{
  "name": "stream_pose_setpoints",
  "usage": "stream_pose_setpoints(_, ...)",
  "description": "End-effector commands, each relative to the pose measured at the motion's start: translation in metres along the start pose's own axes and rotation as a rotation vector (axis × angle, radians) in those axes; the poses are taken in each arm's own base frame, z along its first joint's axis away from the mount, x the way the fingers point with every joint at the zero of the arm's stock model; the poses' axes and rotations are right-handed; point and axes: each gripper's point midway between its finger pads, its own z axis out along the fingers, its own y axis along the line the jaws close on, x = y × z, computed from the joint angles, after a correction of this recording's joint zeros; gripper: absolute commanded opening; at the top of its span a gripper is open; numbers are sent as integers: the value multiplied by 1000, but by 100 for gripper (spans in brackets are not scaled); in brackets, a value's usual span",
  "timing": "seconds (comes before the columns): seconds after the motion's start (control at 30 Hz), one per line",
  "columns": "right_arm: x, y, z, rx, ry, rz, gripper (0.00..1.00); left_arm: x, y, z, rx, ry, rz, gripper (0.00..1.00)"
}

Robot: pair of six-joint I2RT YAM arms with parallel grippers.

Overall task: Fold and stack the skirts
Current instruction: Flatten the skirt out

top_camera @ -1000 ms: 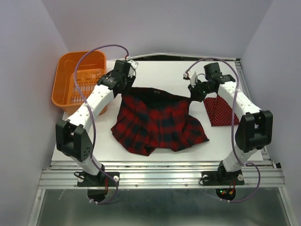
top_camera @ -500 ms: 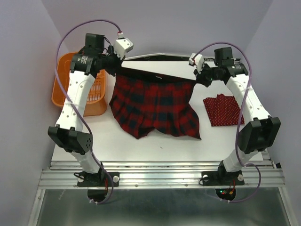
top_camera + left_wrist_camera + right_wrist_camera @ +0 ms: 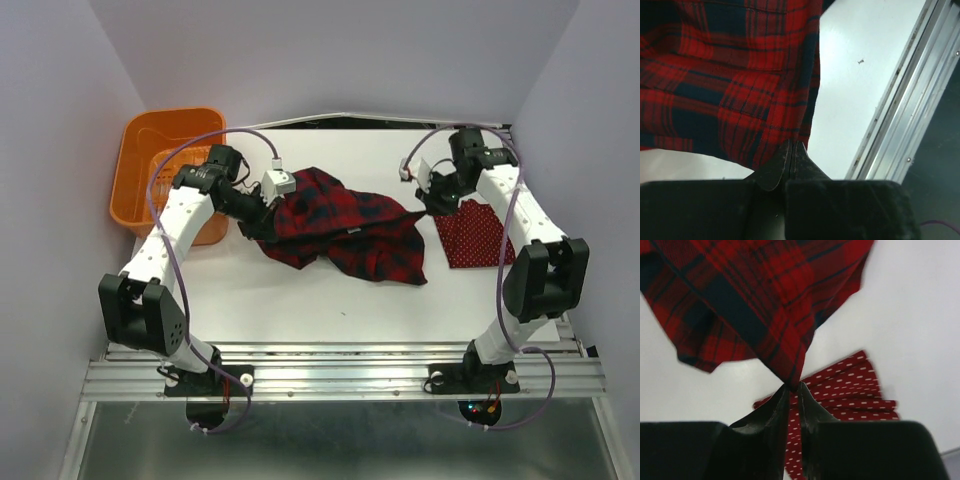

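The plaid skirt (image 3: 340, 225) hangs bunched and partly folded over itself above the white table, between the two arms. My left gripper (image 3: 262, 215) is shut on its left edge; in the left wrist view the fingers (image 3: 792, 145) pinch the plaid cloth (image 3: 730, 75) tightly. My right gripper (image 3: 428, 205) is at the skirt's right corner. Its jaws (image 3: 794, 386) stand slightly apart, with the plaid corner (image 3: 755, 300) still between the tips. The dotted dark red skirt (image 3: 470, 235) lies folded flat at the right, just below the right gripper (image 3: 850, 385).
An orange plastic basket (image 3: 165, 175) stands at the back left, close behind the left arm. The table's metal rail (image 3: 910, 100) runs along the near edge. Purple-grey walls close in the table on both sides and at the back.
Both arms still hold the plaid skirt in the air. The skirt now hangs bunched above the table. The left gripper swung in toward the middle. The right jaws parted a little.
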Motion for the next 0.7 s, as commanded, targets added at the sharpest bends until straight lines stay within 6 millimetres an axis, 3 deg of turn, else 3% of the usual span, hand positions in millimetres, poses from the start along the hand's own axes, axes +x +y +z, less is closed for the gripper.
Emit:
stream_pose_setpoints(0.0, 48, 27, 9, -14, 135, -55, 29, 4, 0, 3, -32, -14, -62, 0)
stream_pose_setpoints(0.13, 47, 25, 2, 65, 112, -65, 41, 2, 25, 9, -79, 2, -143, 0)
stream_pose_setpoints(0.17, 43, 22, -1, 81, 102, -70, 53, -4, 32, 9, -94, -3, -149, 0)
stream_pose_setpoints(0.27, 40, 18, -4, 88, 102, -73, 68, -5, 53, 23, -88, 38, -213, 0)
stream_pose_setpoints(0.4, 31, 21, -16, 119, 63, -91, 78, -10, 59, 26, -75, 42, -208, 1)
stream_pose_setpoints(0.43, 27, 24, -19, 126, 39, -106, 82, -8, 57, 26, -68, 49, -208, 4)
stream_pose_setpoints(0.47, 23, 27, -21, 133, 14, -125, 98, -11, 57, 24, -66, 46, -198, 9)
stream_pose_setpoints(0.5, 20, 34, -16, 127, -31, -155, 100, -11, 56, 22, -64, 47, -181, 22)
stream_pose_setpoints(0.53, 13, 37, -25, 162, -67, -190, 100, -11, 54, 21, -58, 45, -169, 27)
stream_pose_setpoints(0.67, 5, 41, -16, 202, -153, -383, 100, -22, 50, 8, -74, 18, -86, 46)
